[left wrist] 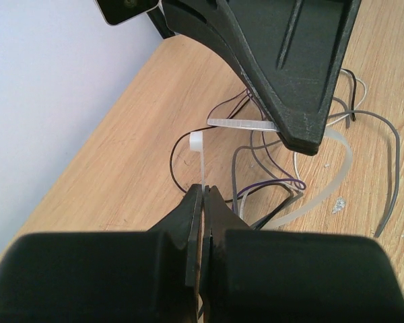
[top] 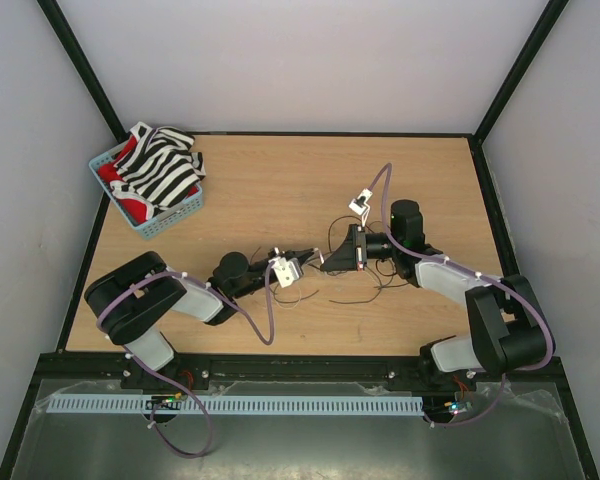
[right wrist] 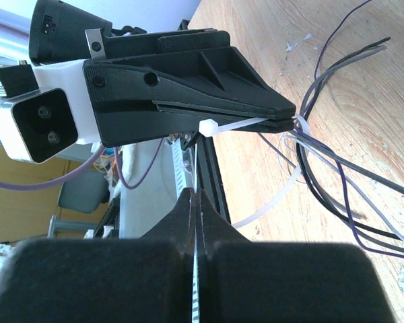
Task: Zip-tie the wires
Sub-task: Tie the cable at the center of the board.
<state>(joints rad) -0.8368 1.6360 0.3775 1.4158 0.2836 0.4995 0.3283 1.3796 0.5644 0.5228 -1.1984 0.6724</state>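
A wooden table sits between plain white walls in a black frame; at its far left corner a blue basket holds a black-and-white striped cloth over something red; mid-table the two arms meet tip to tip; the left gripper is pinched on a pale tie just below its head; the right gripper is clamped on the tie's tail; the wires lie on the wood at the tips, the tie's band curving among them.
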